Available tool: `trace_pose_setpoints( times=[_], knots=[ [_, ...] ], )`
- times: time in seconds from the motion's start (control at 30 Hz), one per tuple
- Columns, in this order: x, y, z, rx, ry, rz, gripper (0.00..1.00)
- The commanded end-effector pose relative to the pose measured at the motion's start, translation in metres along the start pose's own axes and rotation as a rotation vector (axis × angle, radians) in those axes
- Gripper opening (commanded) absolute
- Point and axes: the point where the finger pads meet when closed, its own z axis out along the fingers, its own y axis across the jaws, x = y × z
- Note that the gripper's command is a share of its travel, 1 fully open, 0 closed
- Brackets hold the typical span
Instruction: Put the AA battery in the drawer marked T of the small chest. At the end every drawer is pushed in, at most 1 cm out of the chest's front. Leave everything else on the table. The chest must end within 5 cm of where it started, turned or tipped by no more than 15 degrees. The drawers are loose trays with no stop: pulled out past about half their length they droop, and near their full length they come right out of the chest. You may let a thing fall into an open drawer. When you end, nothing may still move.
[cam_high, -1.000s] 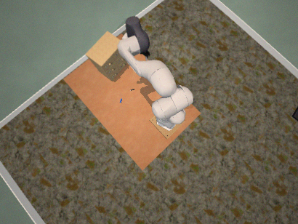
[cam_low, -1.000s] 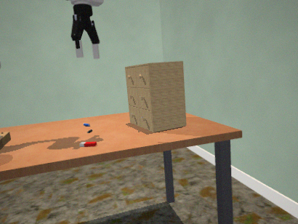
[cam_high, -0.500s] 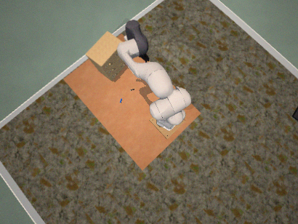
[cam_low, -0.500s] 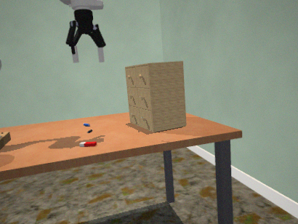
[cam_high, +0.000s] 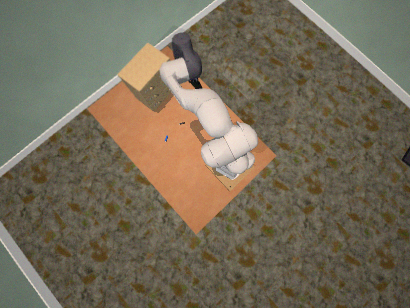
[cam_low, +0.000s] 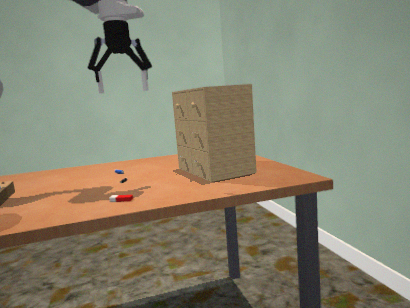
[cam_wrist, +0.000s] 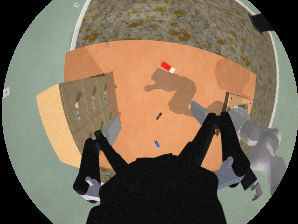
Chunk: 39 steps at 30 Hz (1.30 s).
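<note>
The small wooden chest (cam_high: 144, 67) (cam_low: 231, 131) (cam_wrist: 51, 122) stands upright at one end of the table. Its drawers, in two columns with small handles, look pushed in; no letter is readable. A small dark cylinder (cam_high: 182, 123) (cam_low: 123, 180) (cam_wrist: 159, 116), possibly the AA battery, lies on the table in front of the chest. A small blue thing (cam_high: 166, 138) (cam_low: 119, 171) (cam_wrist: 157, 144) lies near it. My gripper (cam_low: 123, 90) (cam_wrist: 154, 115) is wide open and empty, high above the table beside the chest's front.
A red and white block (cam_low: 121, 198) (cam_wrist: 167, 66) lies nearer one long edge of the table (cam_high: 150, 150) (cam_low: 280, 175) (cam_wrist: 135, 60); the arm hides it in the top view. The arm's wooden base plate (cam_high: 230, 186) is at the far end from the chest.
</note>
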Motion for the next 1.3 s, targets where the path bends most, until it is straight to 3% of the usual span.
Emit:
trace_pose_setpoints(
  times=[0.0, 0.9, 1.27],
  knots=[
    [-0.001, -0.003, 0.003, -0.011, 0.009, 0.257, 1.0],
    [-0.013, -0.01, 0.038, -0.007, 0.012, 0.989, 1.0],
    [-0.016, -0.012, 0.048, -0.006, 0.012, 1.197, 1.0]
  ],
)
